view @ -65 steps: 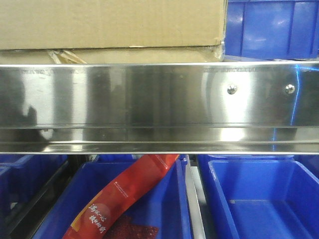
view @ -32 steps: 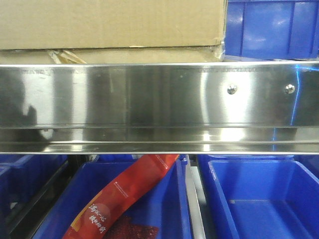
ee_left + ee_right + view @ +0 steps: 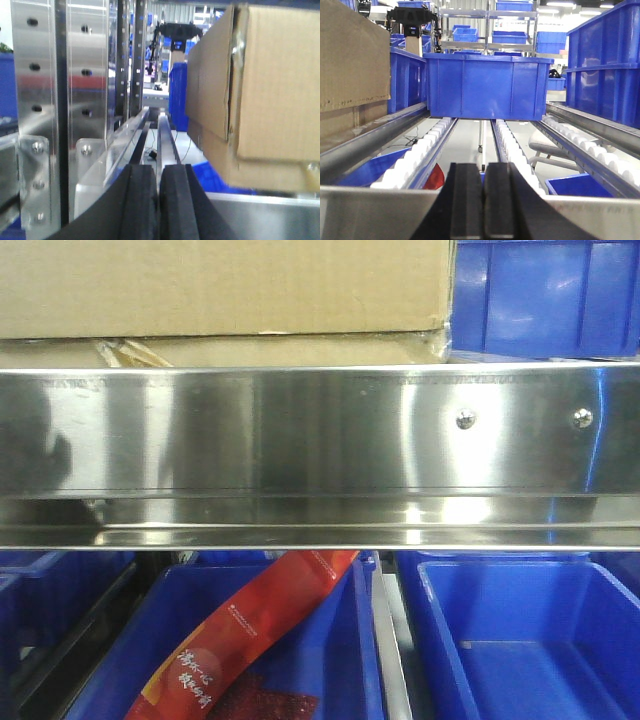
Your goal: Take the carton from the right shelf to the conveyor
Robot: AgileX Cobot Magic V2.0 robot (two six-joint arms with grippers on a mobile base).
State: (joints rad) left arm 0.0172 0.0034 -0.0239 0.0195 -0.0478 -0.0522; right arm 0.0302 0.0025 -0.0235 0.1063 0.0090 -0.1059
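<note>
The brown carton (image 3: 220, 290) sits on the stainless-steel right shelf (image 3: 320, 450), behind its mirror-like front rail with two screw heads. In the left wrist view the carton (image 3: 260, 95) fills the upper right, and my left gripper (image 3: 159, 200) is shut and empty, to the left of and below the carton. In the right wrist view the carton's edge (image 3: 350, 75) shows at the far left, and my right gripper (image 3: 483, 200) is shut and empty at the shelf's front rail (image 3: 370, 212). The conveyor is out of view.
Blue bins (image 3: 545, 295) stand right of the carton on the shelf; one (image 3: 487, 85) sits on the roller tracks ahead of the right gripper. Below the rail are more blue bins (image 3: 520, 640), one holding a red packet (image 3: 250, 635). A perforated steel upright (image 3: 60, 100) stands at left.
Reflections on the steel rail have shifted slightly; the carton and bins have not moved.
</note>
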